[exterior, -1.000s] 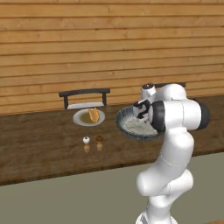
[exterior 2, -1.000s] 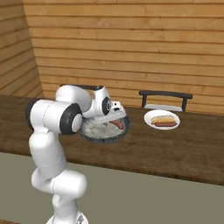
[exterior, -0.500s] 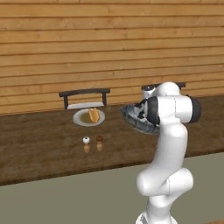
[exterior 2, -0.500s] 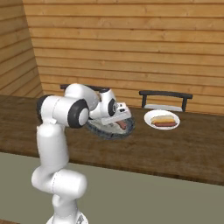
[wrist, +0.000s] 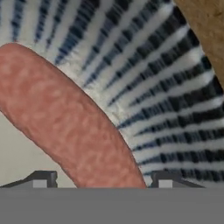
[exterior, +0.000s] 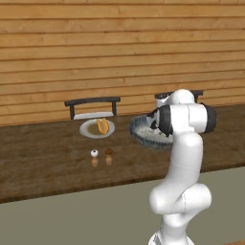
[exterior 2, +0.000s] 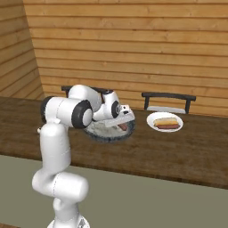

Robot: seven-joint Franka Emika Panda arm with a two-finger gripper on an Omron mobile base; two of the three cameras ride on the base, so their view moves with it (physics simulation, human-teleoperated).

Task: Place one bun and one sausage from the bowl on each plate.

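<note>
the gripper (wrist: 103, 181) is down inside the bowl (exterior 2: 103, 136), its two dark finger tips (wrist: 41, 178) set apart on either side of a reddish-brown sausage (wrist: 65, 122). the sausage lies slantwise between them, running up and away toward the upper left of the hand view, on the pale inside of the bowl with its dark radial streaks. whether the tips press the sausage cannot be told — they stand at its sides, spread about as wide as the sausage. in the right base view the sausage shows as a small red end just past the hand, at the bowl's right side. a white plate (exterior 2: 151, 120) beside the bowl on the brown counter (exterior 2: 187, 151) already carries a bun (exterior 2: 164, 120) and a second sausage (exterior 2: 168, 126).
</note>
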